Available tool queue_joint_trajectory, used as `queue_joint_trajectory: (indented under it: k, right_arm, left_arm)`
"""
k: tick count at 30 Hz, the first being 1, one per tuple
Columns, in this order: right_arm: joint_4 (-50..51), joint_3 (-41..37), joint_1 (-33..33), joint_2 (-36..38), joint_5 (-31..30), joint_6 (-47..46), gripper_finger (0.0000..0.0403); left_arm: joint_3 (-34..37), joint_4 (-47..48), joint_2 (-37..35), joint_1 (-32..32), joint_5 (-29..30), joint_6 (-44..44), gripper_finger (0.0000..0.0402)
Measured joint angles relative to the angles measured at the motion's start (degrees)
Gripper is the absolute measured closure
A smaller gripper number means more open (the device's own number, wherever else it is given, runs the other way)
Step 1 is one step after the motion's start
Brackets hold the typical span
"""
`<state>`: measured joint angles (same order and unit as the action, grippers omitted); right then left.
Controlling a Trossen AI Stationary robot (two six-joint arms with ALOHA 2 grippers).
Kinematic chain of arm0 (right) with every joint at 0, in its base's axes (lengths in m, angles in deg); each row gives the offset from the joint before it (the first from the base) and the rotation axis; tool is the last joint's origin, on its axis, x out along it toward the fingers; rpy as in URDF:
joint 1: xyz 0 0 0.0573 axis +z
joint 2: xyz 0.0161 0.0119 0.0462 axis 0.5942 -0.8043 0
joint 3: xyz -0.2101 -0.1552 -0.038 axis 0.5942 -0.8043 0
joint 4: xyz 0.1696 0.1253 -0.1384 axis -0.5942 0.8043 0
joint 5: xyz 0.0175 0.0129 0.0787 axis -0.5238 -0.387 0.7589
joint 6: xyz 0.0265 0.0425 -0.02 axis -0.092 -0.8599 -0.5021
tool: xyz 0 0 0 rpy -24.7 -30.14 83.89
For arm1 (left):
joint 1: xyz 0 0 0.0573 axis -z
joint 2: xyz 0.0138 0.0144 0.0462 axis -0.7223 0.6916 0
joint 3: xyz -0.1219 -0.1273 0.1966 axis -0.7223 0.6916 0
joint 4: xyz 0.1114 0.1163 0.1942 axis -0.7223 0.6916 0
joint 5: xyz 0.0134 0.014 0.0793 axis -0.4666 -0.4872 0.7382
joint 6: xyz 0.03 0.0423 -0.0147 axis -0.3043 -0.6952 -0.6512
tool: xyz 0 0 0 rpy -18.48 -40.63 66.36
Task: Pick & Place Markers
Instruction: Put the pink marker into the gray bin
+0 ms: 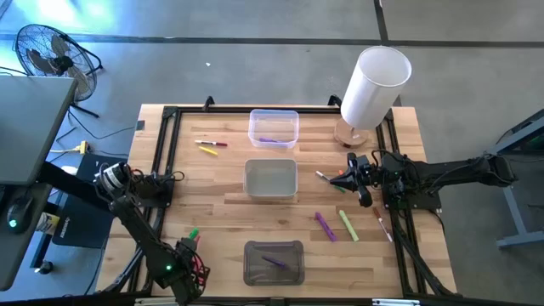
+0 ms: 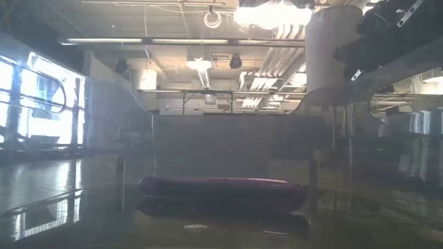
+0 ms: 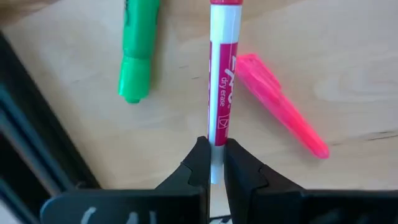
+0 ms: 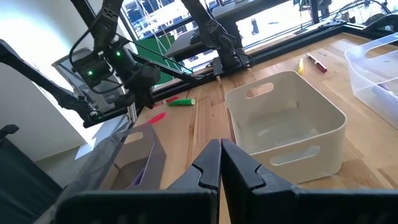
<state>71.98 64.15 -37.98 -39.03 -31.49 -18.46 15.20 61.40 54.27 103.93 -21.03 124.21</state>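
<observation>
Left gripper (image 3: pixel 211 163) jaws are clamping the white-and-red dry-erase marker (image 3: pixel 222 74) at its end, down at the table's (image 1: pixel 221 200) near-left corner. Green marker (image 3: pixel 135 53) and pink marker (image 3: pixel 280 102) are lying either side of it. Right gripper (image 4: pixel 220 163) is hanging jaws closed, empty, beside the white bin (image 4: pixel 292 124); more markers (image 1: pixel 336 225) are sitting near it.
</observation>
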Motion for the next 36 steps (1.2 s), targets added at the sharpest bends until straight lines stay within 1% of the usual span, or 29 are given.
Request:
queue_joint_trajectory:
  k: [4,7,10,13,15,19,23,26,29,33,36]
  right_arm:
    - [-0.02,0.0,0.0,0.0,1.11,0.0,0.0403]
    - [-0.02,0.0,0.0,0.0,1.51,-0.01,0.0403]
    - [-0.04,0.0,0.01,0.0,1.53,-0.01,0.0403]
    - [-0.04,0.0,-0.01,0.0,1.65,-0.01,0.0403]
    - [-0.02,0.0,0.0,0.0,1.77,0.04,0.0403]
    - [-0.02,0.0,-0.01,0.0,1.59,0.62,0.0403]
    - [-0.02,0.0,0.01,-0.02,1.35,0.56,0.0403]
    - [-0.02,0.0,0.01,-0.02,0.62,0.51,0.0403]
    - [-0.02,0.0,0.01,-0.02,-1.22,0.41,0.0403]
    - [-0.02,0.0,0.01,-0.02,-2.1,0.41,0.0403]
    - [-0.02,0.0,0.01,-0.02,-3.39,0.41,0.0403]
  left_arm:
    - [-4.19,6.8,-0.07,-0.26,1.49,-0.02,0.0384]
    - [-7.48,12.02,-0.19,-2.0,2.48,-1.93,0.0384]
    - [-9.96,16.4,-2.13,-4.38,7.29,-5.79,0.0384]
    - [-11.47,18.84,-3.53,-8.58,10.5,-13.02,0.0384]
    - [-11.56,20.24,-4.63,-12.1,12.43,-19.88,0.0384]
    - [-11.81,20.4,-6.54,-20.82,14.49,-35.41,0.0384]
    - [-11.76,17.67,-7.26,-30.98,15.7,-53.6,0.0384]
    - [-11.74,14.91,-7.1,-38.01,15.52,-66.95,0.0384]
    - [-11.76,9.87,-7.1,-44.77,14.45,-79.19,0.0384]
    - [-11.75,2.63,-7.1,-52.84,13.55,-91.92,0.0383]
    - [-11.76,-1.56,-6.43,-57.63,10.71,-100.43,0.0383]
